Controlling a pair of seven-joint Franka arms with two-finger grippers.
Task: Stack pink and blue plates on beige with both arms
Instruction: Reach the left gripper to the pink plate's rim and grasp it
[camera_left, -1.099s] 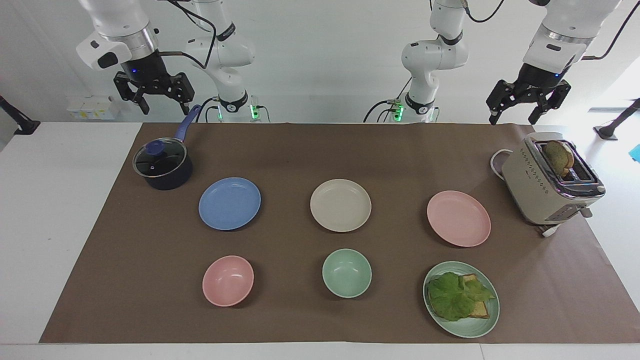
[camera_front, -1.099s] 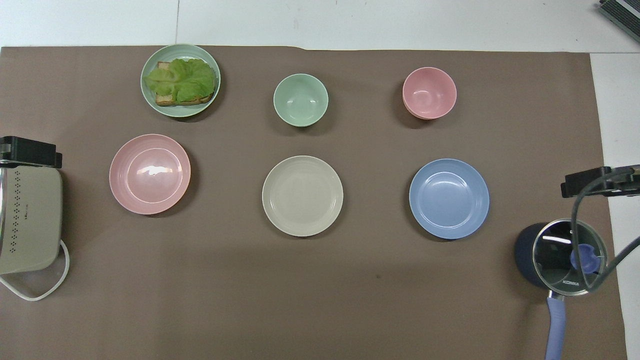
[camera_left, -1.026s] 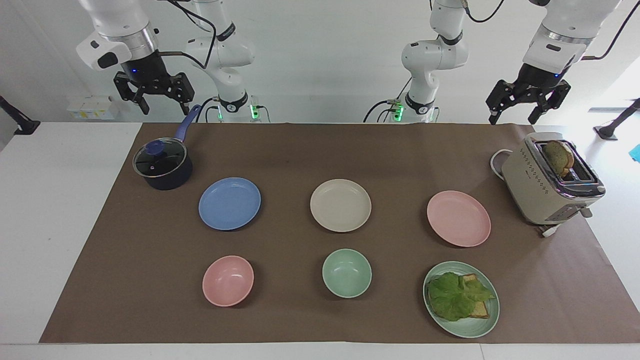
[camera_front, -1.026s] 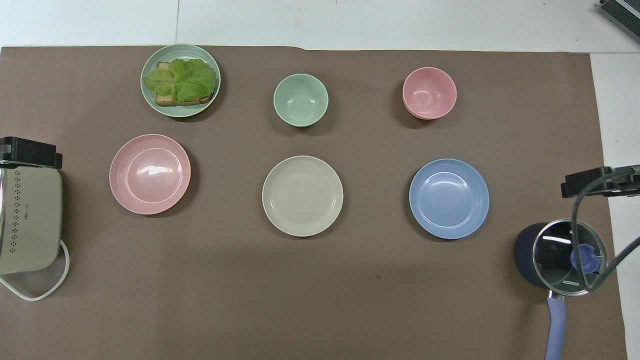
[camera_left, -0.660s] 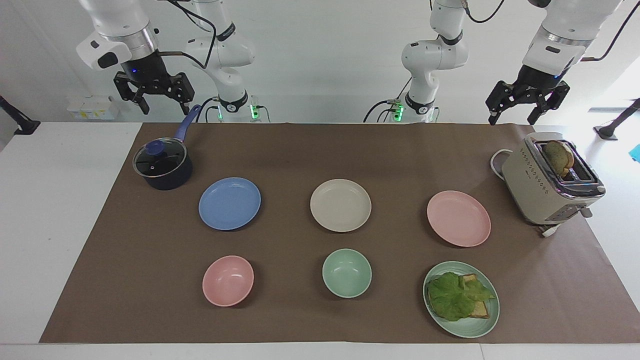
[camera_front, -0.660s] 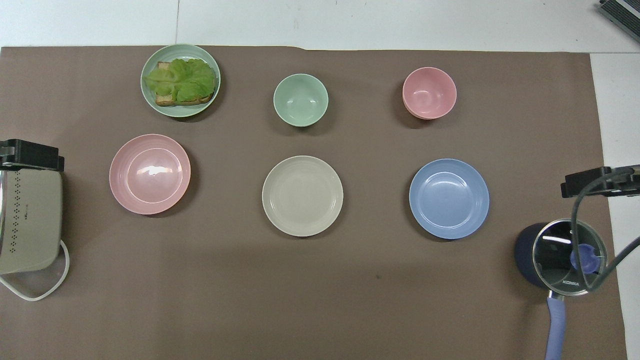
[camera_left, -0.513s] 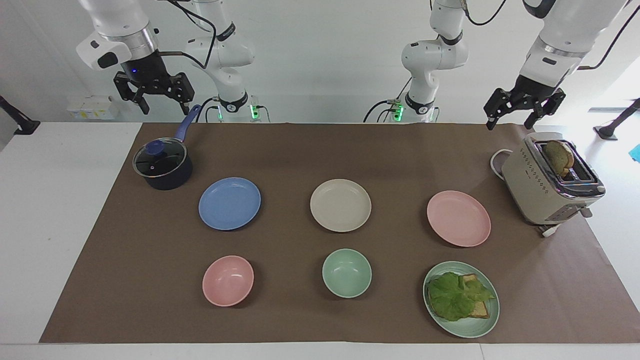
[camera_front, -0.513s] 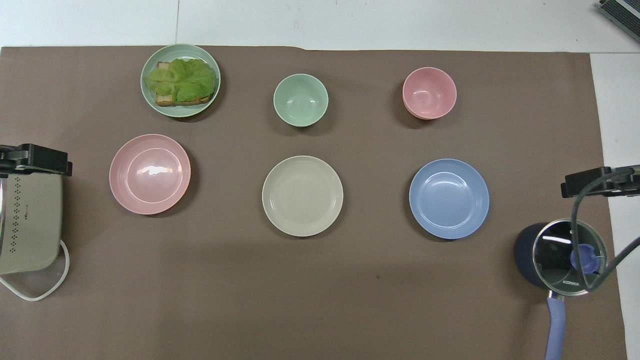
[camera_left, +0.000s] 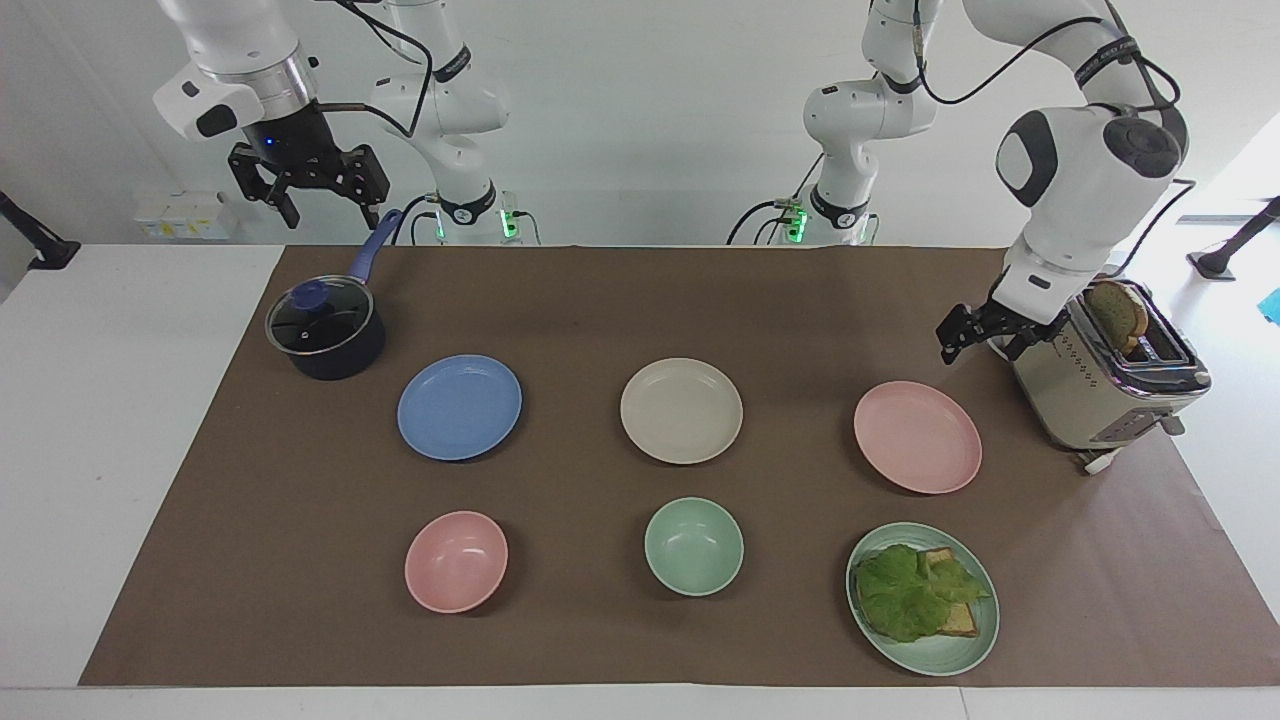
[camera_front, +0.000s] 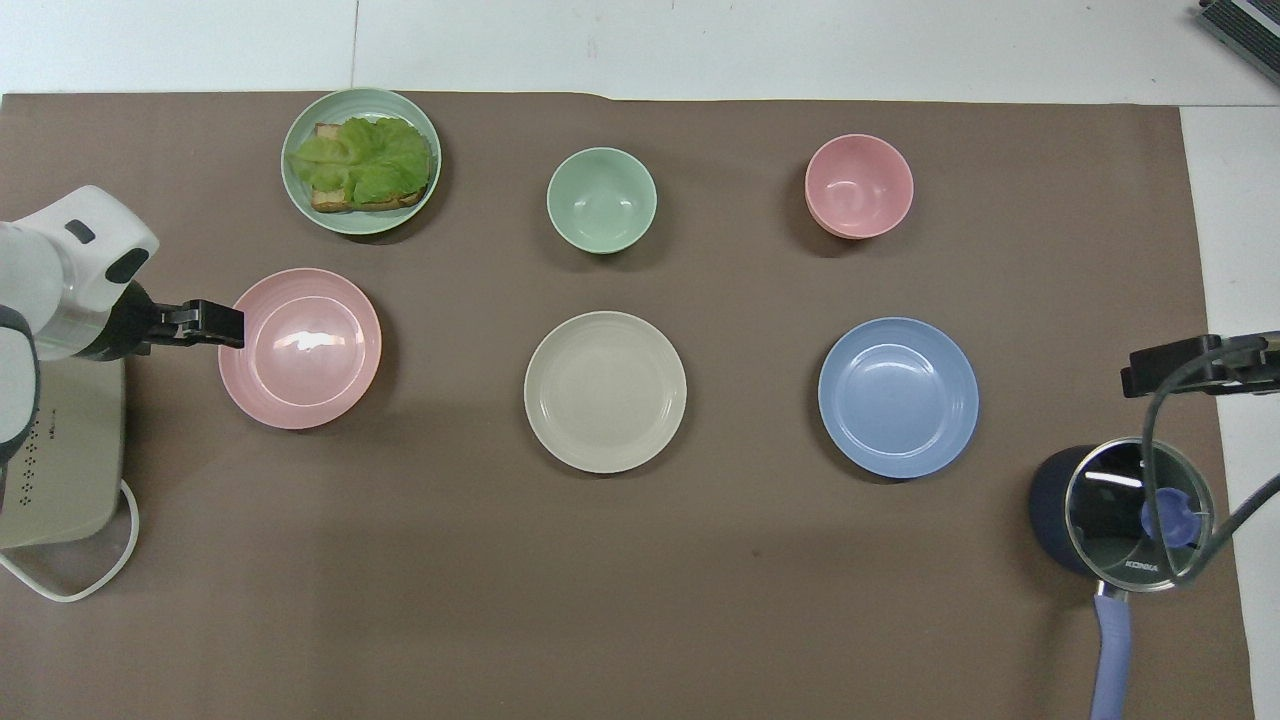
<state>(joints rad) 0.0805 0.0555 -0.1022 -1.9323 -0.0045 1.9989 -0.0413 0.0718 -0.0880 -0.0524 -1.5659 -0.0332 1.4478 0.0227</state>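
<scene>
While left tool (camera_left: 978, 338) hangs well above mat beside toaster (camera_left: 1105, 385), at pink plate's (camera_left: 917, 436) rim toward left arm's end of bench, we see no contact; fingers apart, empty. Right tool (camera_left: 308, 196) waits raised near pot, fingers apart, empty. We read "KONKA" on glass lid of pot (camera_front: 1120, 512). Beige plate (camera_left: 681, 410) at mid-mat, blue plate (camera_left: 459, 407) beside it toward right arm's end, pink plate toward left arm's end. Nothing stacked yet. Dotted marks on toaster side unreadable.
</scene>
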